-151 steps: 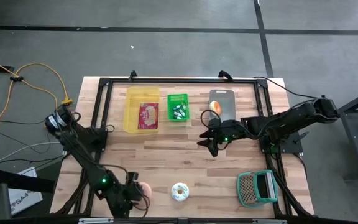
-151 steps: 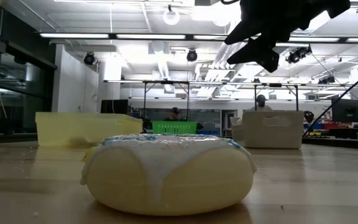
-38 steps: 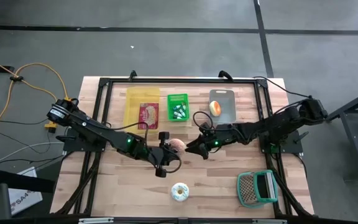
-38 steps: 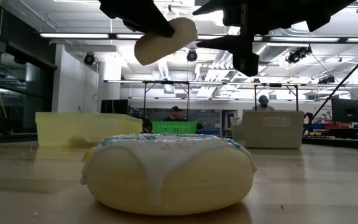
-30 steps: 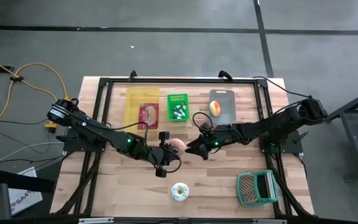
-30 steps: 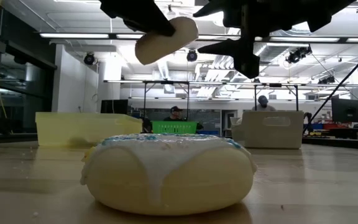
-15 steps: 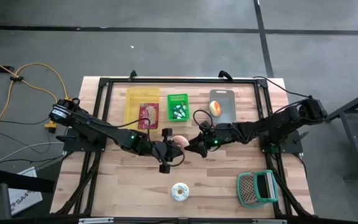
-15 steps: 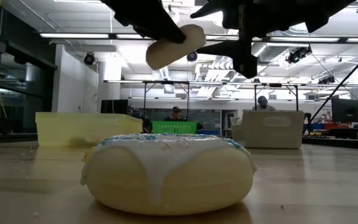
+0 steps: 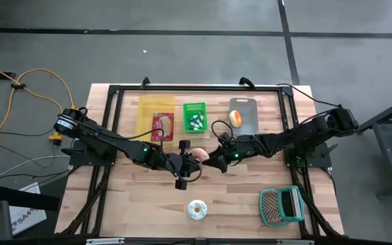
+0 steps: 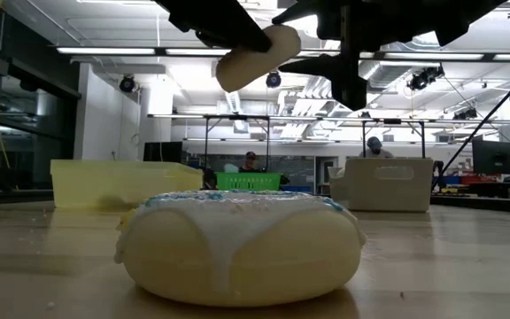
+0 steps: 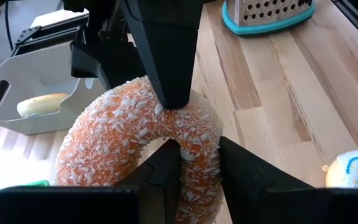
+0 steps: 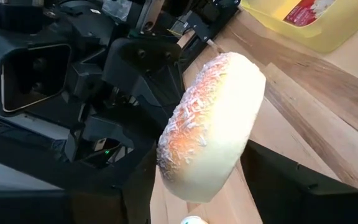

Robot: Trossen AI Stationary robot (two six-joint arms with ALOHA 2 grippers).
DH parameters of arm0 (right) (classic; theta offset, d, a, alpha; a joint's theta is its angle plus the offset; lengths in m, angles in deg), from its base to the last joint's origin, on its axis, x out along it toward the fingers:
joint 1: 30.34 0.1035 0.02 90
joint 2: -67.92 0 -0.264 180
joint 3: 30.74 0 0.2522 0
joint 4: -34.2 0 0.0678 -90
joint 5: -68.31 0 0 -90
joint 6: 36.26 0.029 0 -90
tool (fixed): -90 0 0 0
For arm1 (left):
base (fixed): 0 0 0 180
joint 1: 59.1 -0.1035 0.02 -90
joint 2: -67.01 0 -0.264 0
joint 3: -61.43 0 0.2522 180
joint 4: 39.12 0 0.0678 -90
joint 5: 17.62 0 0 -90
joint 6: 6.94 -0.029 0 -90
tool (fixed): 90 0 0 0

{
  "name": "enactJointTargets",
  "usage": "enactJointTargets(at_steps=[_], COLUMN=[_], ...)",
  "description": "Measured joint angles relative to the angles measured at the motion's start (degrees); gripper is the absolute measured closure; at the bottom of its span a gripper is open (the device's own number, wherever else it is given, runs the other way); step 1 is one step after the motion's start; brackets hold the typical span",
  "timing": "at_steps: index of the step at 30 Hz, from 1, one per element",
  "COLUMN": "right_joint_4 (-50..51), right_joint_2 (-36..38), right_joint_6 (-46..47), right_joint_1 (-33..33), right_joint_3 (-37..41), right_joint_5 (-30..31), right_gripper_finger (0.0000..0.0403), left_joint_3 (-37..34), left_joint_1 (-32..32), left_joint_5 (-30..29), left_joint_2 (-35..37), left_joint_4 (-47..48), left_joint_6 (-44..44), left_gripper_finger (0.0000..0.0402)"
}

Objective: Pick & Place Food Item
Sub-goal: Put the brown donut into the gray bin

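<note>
One doughnut (image 11: 142, 146): partly hiding behind left pincer (image 11: 185, 134) gripping it.
Right pincer (image 9: 213, 160): gaping wide, fingertips bracketing doughnut.

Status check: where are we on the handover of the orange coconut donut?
Done: orange donut lifted off the table. In hand: left end effector grips it mid-air, with the open right end effector around it. Left: transfer and placing; the iced donut sits untouched.

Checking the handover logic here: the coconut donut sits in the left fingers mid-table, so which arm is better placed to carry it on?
Right, probably. The left gripper holds the coconut donut in the air, and the right gripper sits right beside it with its fingers open on either side of the donut, ready to close.
</note>
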Motion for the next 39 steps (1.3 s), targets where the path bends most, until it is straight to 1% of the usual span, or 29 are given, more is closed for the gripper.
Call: enactJointTargets(at_steps=[4,9,14,20,23,31,39], right_joint_4=[-0.62,-0.86,-0.92,-0.94,-0.96,-0.98,-0.92], right_joint_2=[0.02,0.02,0.02,0.02,0.02,0.02,0.02], right_joint_6=[0.02,0.0,0.02,0.02,0.18,0.92,0.94], right_joint_1=[0.02,0.02,0.02,0.02,0.02,0.02,0.02], right_joint_3=[0.0,0.0,0.0,0.0,0.0,0.0,0.0], right_joint_5=[-0.02,-0.08,-0.07,-0.04,-0.2,-0.23,0.0], right_gripper_finger=[0.0214,0.0247,0.0266,0.0268,0.0268,0.0269,0.0269], left_joint_3=[0.0,0.0,0.0,0.0,0.0,0.0,0.0], left_joint_1=[0.0,0.0,0.0,0.23,0.71,1.46,1.54], left_joint_5=[-0.02,-0.05,-0.05,-0.08,-0.34,-0.79,-0.83], left_joint_2=[0.0,0.0,0.0,0.0,0.0,0.0,0.28], left_joint_4=[0.0,0.0,0.0,0.02,0.02,0.12,0.86], left_joint_6=[0.31,0.48,0.45,0.05,-1.74,-2.61,-1.85], left_gripper_finger=[0.0308,0.0295,0.0283,0.0272,0.0265,0.0239,0.0236])
